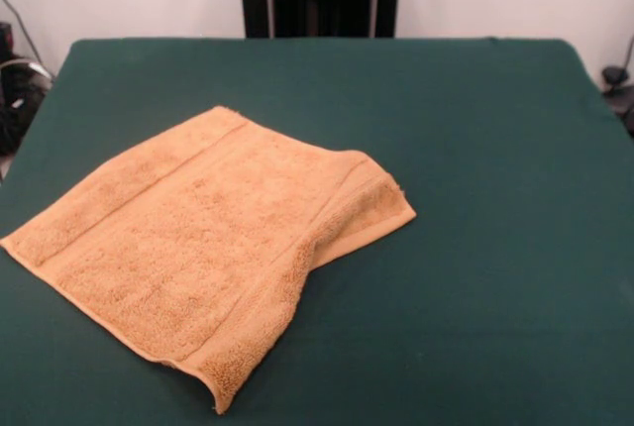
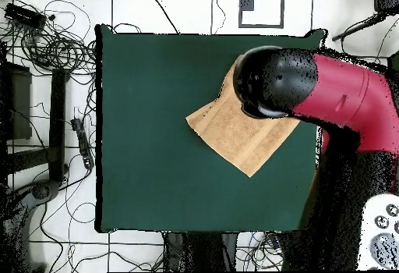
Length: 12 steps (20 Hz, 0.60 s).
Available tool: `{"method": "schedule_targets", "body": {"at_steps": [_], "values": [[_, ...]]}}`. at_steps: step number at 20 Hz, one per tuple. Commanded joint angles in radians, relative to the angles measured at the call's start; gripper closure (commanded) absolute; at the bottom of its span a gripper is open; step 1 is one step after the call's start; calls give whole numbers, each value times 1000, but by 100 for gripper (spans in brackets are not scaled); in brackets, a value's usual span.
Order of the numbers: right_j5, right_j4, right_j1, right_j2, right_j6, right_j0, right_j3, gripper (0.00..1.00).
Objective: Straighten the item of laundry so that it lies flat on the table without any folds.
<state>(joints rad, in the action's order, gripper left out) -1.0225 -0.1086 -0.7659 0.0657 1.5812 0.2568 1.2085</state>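
The item of laundry, a golden-orange towel, lies on the left half of the green table in the front view, turned like a diamond. Its right-hand side is folded over on itself, so a doubled flap runs from the right corner down toward the near tip. A woven band shows along the left side. In the overhead view the towel lies toward the table's right edge, and the red and black arm hangs over it and hides its upper right part. No gripper shows in the front view.
Cables and gear lie on the floor beside the table in the overhead view. In the front view more cables sit off the table's left edge.
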Motion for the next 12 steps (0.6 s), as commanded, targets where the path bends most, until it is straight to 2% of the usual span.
{"method": "schedule_targets", "body": {"at_steps": [1,12], "values": [[75,-4,1,-99,-64,18,285,0],[57,-18,-17,-103,-39,22,315,0]]}}
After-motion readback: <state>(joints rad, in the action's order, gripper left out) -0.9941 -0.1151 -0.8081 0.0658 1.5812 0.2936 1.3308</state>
